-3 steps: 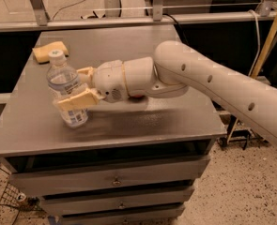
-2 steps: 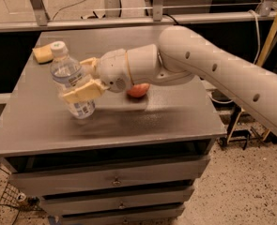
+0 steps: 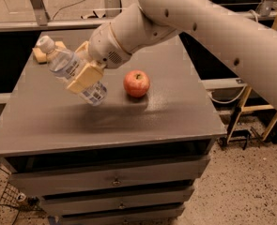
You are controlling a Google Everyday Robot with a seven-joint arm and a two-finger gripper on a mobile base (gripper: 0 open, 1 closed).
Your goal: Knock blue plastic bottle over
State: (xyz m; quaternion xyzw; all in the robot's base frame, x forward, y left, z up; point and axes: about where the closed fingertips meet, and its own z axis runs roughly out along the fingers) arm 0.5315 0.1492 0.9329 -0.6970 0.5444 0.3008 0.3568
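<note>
My arm [image 3: 208,27] is clad in smooth, rounded off-white shells. Small dark round recesses are spaced along the shells. A thin tan seam rings the wrist section [image 3: 112,43], and a patch of fine perforations sits on its underside. My gripper [image 3: 81,65] is over the left half of the grey cabinet top [image 3: 166,111], one finger on either side of the blue plastic bottle [image 3: 62,62]. The fingers [image 3: 86,76] are flat, blocky and matt tan.
</note>
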